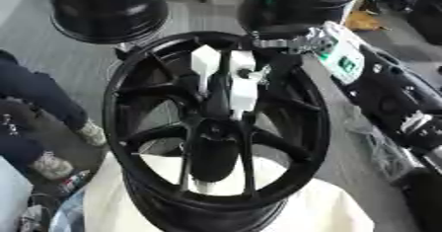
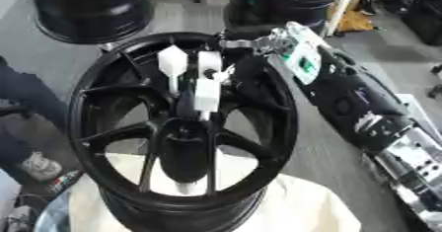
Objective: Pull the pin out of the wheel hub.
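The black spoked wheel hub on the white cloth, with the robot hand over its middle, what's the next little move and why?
Probably a short straight lift of the right robot hand, away from the hub. Its metal fingers reach in over the black spoked wheel hub, at the white pegs standing in it, though which one is the pin cannot be made out. Whether the fingers already pinch it cannot be told, so close first if needed.

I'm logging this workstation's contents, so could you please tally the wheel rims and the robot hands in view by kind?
Black wheel rims: 3, the spoked wheel hub in front, one rim behind on the left, one behind on the right.
Robot hands: 1, the right hand, metal-fingered, reaching into the front hub.
Total: 4
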